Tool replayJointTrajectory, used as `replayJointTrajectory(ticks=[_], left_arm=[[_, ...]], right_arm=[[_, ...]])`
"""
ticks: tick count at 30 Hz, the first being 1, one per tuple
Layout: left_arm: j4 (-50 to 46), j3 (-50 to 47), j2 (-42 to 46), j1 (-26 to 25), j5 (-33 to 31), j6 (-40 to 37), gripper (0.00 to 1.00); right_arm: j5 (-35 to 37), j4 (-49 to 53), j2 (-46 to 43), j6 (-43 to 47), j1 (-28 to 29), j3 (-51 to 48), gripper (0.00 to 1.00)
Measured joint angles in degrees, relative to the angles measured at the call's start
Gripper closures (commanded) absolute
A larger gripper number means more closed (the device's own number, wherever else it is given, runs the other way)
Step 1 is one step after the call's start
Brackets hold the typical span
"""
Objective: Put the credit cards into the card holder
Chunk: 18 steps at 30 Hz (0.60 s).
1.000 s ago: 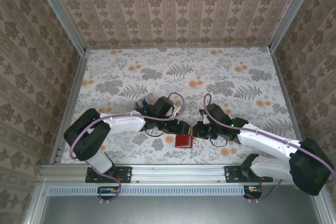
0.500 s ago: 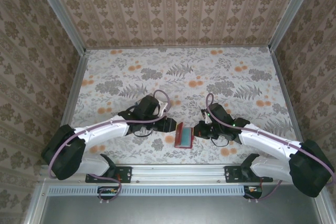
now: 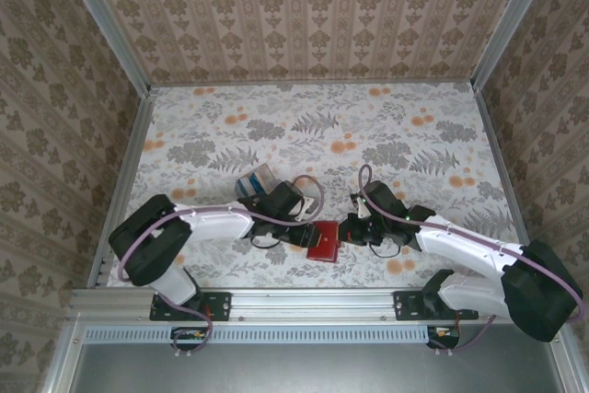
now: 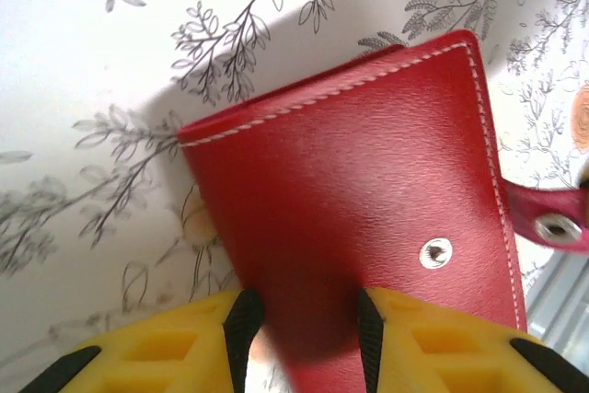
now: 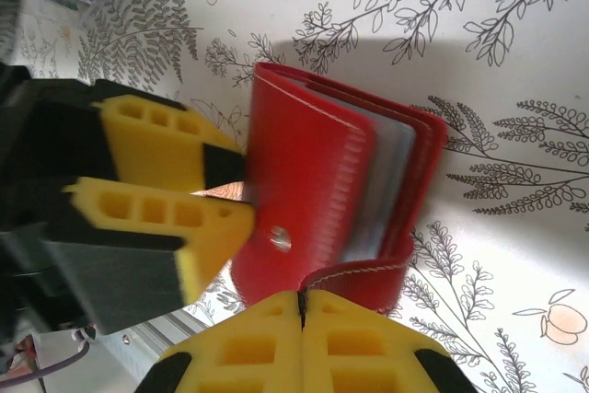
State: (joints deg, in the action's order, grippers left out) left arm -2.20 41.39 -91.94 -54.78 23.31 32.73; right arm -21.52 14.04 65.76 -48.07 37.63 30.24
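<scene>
Only one end gripped: left gripper [image 4: 301, 317] part-open around card holder [image 4: 350, 190], right gripper [image 5: 302, 303] closed on strap [image 4: 552, 224]; floral table [image 3: 368, 126], wallpapered walls [image 3: 304, 16].

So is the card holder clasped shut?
No: the card holder is folded but unclasped; its strap sits clear of the stud, pockets showing.

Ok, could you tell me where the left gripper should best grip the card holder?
Probably the card holder's raised cover edge, from the left gripper's side, one finger over, one under: the cover stands tilted off the pockets, its strap pinched in the right gripper.
</scene>
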Motion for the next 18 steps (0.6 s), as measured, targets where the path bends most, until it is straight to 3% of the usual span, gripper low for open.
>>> replayJointTrajectory(ticks=[18], left_arm=[[2.9,1.0,-2.7,-0.4,1.1,0.1,0.61]], right_arm=[[-0.4,-1.1,7.3,0.2,-0.2,1.3,1.00]])
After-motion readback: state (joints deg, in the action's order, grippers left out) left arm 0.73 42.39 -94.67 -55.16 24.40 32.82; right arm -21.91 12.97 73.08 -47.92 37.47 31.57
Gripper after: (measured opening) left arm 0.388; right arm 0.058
